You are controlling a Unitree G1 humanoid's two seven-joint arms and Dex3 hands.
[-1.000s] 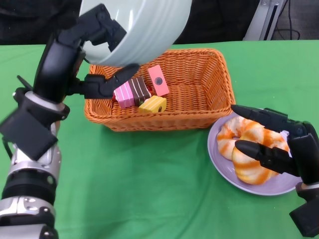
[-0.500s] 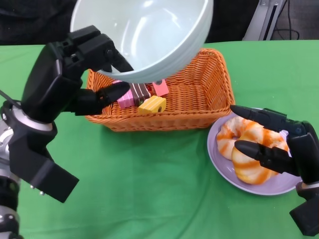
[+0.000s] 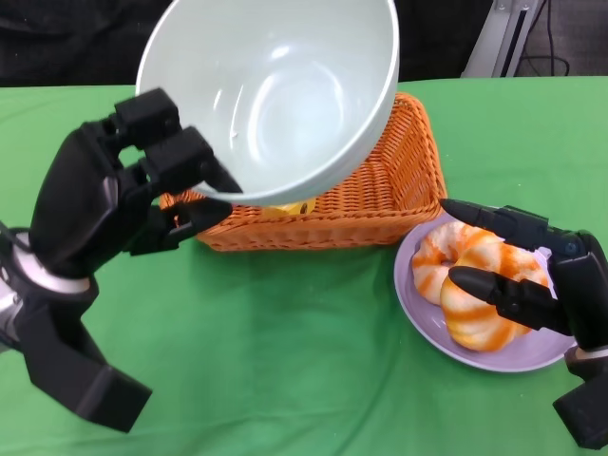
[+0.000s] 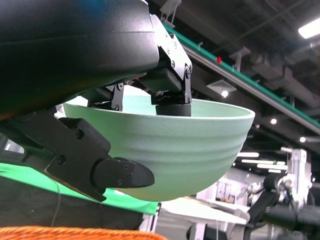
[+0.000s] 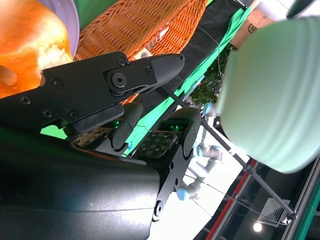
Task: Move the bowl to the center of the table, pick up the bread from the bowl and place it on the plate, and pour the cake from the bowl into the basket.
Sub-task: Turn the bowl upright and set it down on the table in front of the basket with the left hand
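Note:
My left hand [image 3: 142, 195] grips the rim of the pale green bowl [image 3: 275, 90] and holds it in the air over the orange wicker basket [image 3: 399, 185], its inside turned toward me and empty. The bowl [image 4: 175, 150] fills the left wrist view, pinched by my fingers [image 4: 120, 172]. A sliver of yellow cake [image 3: 290, 206] shows in the basket under the bowl; the other pieces are hidden. Twisted orange-and-white bread [image 3: 470, 280] lies on the purple plate [image 3: 423, 309]. My right hand [image 3: 532, 280] hovers open at the plate's right side, its fingers over the bread [image 5: 25, 40].
Green cloth [image 3: 285, 361] covers the table. The basket stands at the back centre, with the plate right in front of its right corner. A metal stand [image 3: 513, 38] rises behind the table's far right edge.
My left hand has tipped the bowl back from tilted on its side over the basket to mouth-up facing me, and has moved lower and nearer. The bowl now hides most cakes. The right hand stayed still.

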